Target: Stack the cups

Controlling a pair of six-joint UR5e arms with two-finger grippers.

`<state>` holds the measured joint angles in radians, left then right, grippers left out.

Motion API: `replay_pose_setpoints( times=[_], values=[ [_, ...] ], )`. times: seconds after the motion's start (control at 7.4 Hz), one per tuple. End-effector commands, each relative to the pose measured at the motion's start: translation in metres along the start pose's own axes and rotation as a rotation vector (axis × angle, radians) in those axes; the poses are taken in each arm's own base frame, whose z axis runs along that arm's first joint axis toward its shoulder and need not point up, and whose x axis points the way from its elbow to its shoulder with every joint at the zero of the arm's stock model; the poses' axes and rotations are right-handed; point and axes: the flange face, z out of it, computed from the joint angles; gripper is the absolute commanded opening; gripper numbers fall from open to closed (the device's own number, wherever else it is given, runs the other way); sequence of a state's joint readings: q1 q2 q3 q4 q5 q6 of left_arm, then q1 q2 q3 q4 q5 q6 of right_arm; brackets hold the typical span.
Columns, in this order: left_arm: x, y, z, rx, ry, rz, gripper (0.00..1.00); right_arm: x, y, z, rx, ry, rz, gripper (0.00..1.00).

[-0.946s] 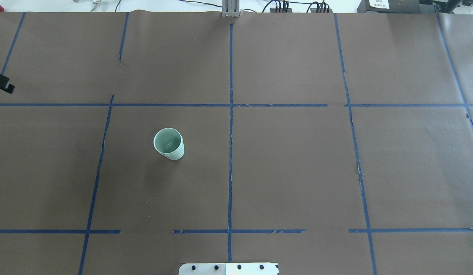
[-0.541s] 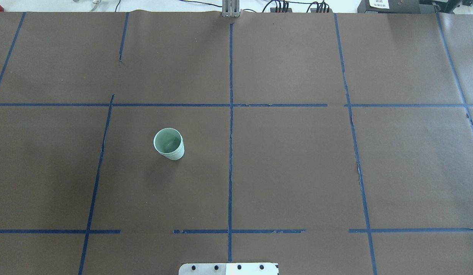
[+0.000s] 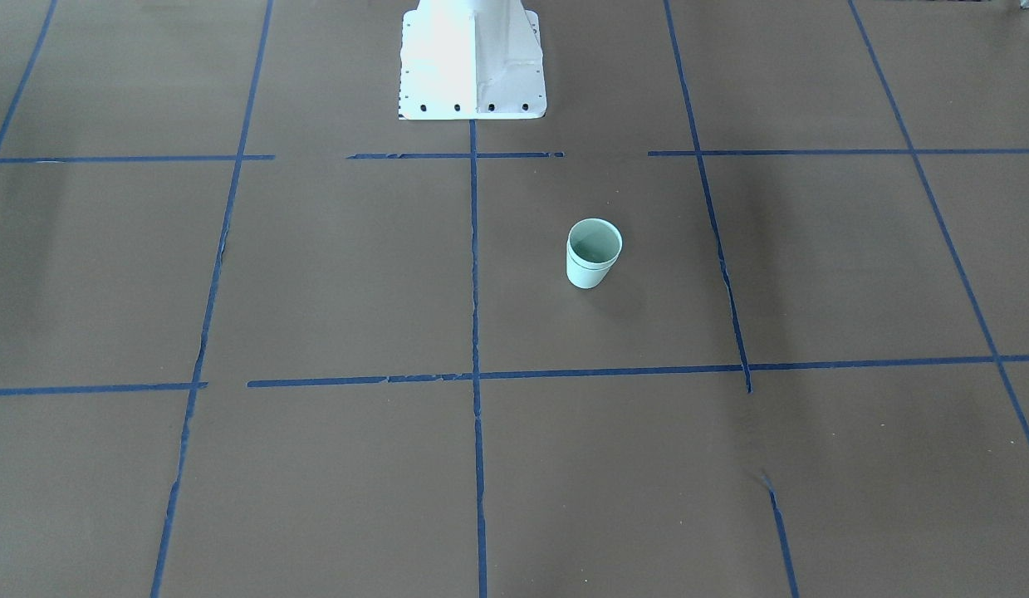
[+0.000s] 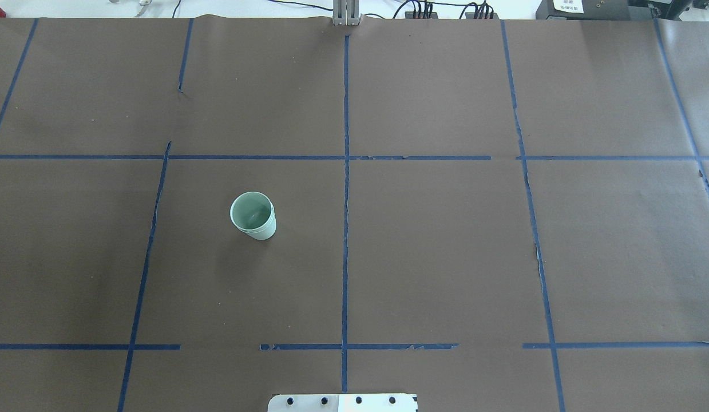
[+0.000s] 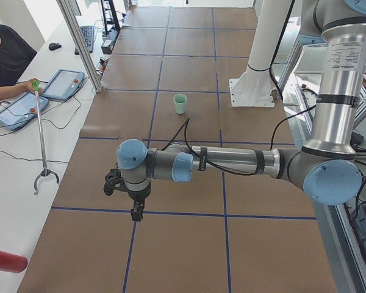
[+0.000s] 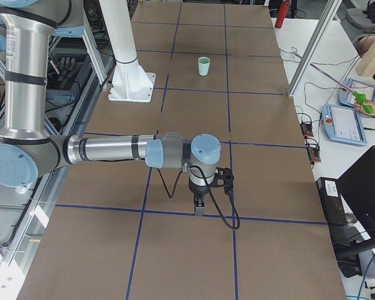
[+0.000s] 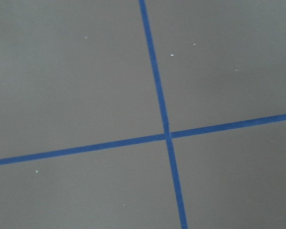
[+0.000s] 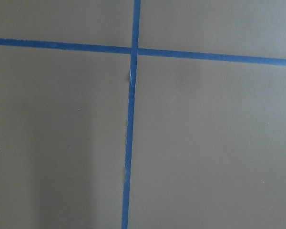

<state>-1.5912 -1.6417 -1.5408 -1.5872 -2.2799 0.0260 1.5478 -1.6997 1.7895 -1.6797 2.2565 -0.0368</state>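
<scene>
mint cups (image 4: 253,216), nested and upright on the bench (image 4: 446,257); left pincer (image 5: 136,212) and right pincer (image 6: 199,207) hang well away, apart or together cannot be told.

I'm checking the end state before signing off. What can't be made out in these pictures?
Left gripper: shows only in the left side view, small and dark; open or shut cannot be told.
Right gripper: only in the right side view; same.
Cups: nested; the inner one hides the outer's inside, so only a double rim shows.
Wrist views: only taped table, no cups.
</scene>
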Motion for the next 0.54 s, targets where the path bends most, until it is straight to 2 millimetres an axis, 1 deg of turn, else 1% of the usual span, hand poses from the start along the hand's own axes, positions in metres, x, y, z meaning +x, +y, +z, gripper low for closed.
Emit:
replay_pose_setpoints(
  times=[0.0, 0.41],
  values=[
    [-0.0092, 0.0081, -0.0008, -0.016, 0.001, -0.034, 1.0, 0.0003, 0.0, 0.0003, -0.001, 0.0, 0.001, 1.0],
    [-0.0073, 0.0172, 0.0059, -0.047, 0.077, -0.064, 1.0, 0.0002, -0.0001, 0.0002, 0.001, 0.0, 0.0, 1.0]
  ],
)
